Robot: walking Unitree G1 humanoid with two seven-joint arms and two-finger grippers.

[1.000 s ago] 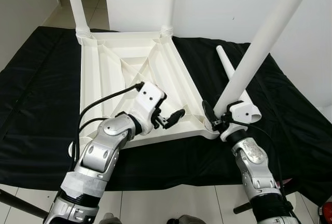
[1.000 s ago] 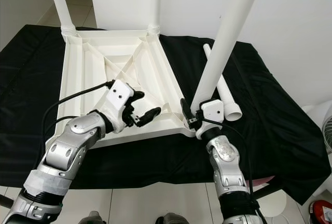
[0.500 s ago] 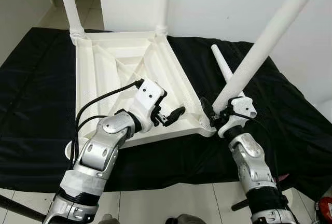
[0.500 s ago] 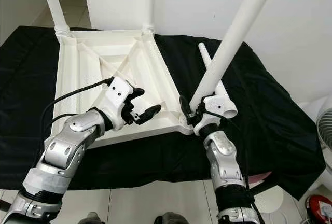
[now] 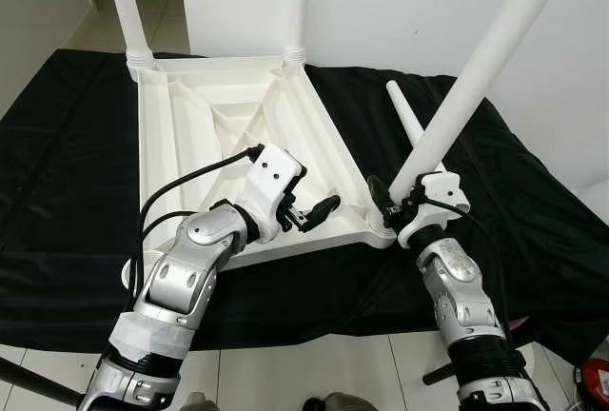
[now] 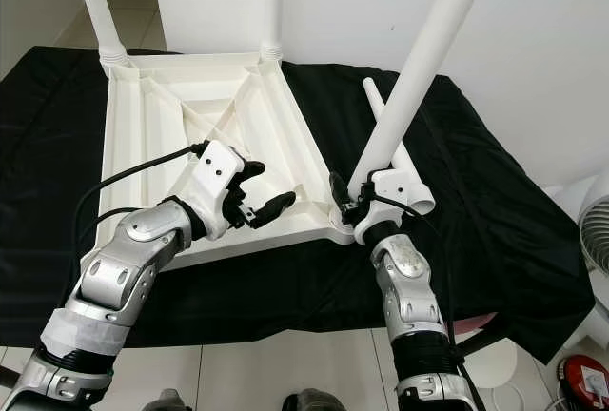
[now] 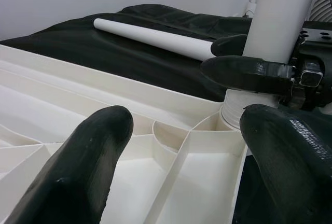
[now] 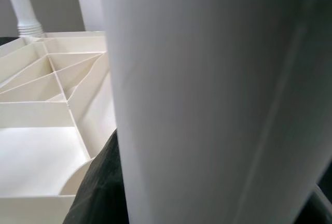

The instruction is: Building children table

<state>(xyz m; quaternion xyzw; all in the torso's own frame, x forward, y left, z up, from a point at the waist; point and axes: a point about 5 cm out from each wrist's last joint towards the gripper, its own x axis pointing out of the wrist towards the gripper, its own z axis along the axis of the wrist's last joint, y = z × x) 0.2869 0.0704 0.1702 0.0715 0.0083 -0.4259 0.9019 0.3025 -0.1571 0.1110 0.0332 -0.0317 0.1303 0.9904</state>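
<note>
A white table top [image 5: 190, 135] lies upside down on a black cloth, ribs facing up. Two white legs [image 5: 124, 2] [image 5: 300, 2] stand in its far corners. My right gripper [image 5: 395, 206] is shut on a third leg [image 5: 476, 68] low on its shaft; the leg leans up to the right, and its foot sits at the near right corner socket [image 7: 236, 112]. My left gripper [image 5: 319, 209] hangs open just over the ribs beside that corner, its fingers [image 7: 98, 136] holding nothing. A fourth leg [image 5: 404, 116] lies loose on the cloth to the right.
The black cloth [image 5: 67, 145] covers a low surface; its near edge drops to a tiled floor [image 5: 285, 373]. A white wall [image 5: 400, 2] stands close behind. A red object [image 6: 585, 378] and a white fan [image 6: 595, 230] sit at the far right.
The held leg leaned further right, then swung back a little more upright, its foot staying at the near right corner. The left gripper has barely moved.
</note>
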